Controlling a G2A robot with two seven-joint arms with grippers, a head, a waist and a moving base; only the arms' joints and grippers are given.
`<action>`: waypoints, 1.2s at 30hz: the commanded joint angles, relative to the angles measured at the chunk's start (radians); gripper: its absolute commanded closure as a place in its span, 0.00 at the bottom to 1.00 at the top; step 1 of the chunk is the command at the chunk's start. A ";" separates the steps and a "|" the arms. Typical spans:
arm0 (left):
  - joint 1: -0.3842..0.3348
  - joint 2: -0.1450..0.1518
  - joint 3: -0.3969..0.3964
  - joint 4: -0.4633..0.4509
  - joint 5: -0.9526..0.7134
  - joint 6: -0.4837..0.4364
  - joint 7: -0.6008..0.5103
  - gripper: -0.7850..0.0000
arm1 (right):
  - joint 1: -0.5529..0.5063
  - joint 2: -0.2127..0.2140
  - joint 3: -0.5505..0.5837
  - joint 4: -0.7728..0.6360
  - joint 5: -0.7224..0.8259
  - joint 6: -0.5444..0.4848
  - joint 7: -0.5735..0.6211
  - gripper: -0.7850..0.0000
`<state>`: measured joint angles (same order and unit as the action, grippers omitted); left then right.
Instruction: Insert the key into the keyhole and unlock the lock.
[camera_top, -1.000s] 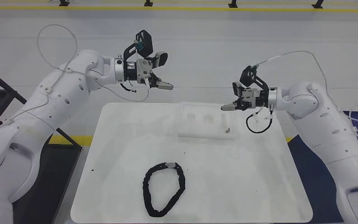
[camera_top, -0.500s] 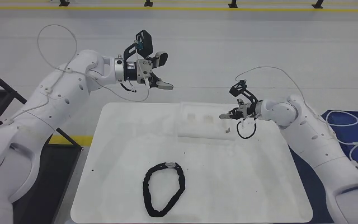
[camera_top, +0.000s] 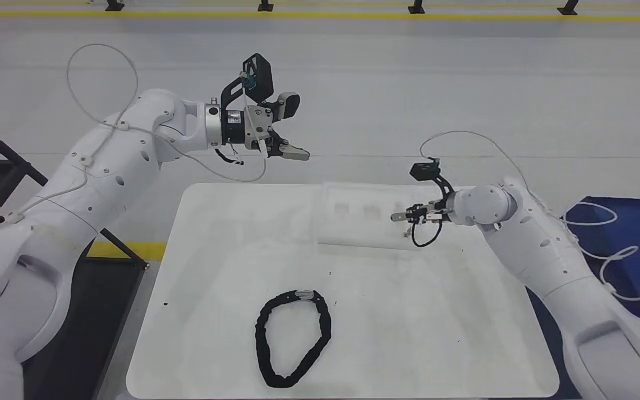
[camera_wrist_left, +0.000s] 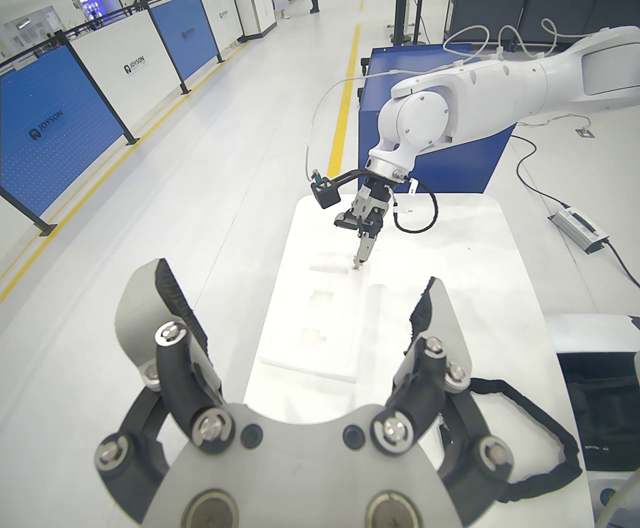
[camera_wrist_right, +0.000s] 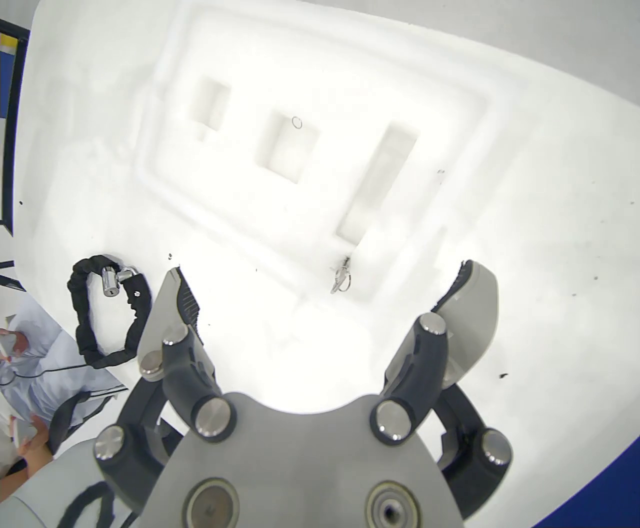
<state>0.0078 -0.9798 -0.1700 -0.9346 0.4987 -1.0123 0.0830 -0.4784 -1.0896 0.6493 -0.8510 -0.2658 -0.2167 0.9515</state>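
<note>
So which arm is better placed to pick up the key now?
Right. The right gripper hangs open close above the key on the foam tray; the left gripper hovers far from it.

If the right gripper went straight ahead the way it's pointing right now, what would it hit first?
Most likely the key, which lies on the white foam tray beside the end of its long slot. The open right gripper points down almost squarely at it, though depth is hard to judge.

The grey metal left claw (camera_top: 300, 154) hangs raised, jaws wide apart; the grey metal right claw (camera_top: 400, 216) points down, jaws also apart.
</note>
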 joint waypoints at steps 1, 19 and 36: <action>0.000 0.000 0.000 0.000 0.000 0.000 0.000 0.00 | 0.007 -0.010 -0.011 0.012 0.001 0.010 0.020 0.00; 0.000 0.000 0.000 0.000 0.000 0.000 0.000 0.00 | -0.002 -0.015 -0.016 -0.013 -0.030 0.058 0.022 0.00; 0.000 0.000 0.000 0.000 0.000 0.000 0.000 0.00 | -0.043 -0.038 -0.023 -0.066 -0.086 0.232 0.050 0.00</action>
<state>0.0078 -0.9798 -0.1700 -0.9346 0.4987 -1.0123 0.0830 -0.5213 -1.1252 0.6267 -0.9196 -0.3522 0.0160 1.0036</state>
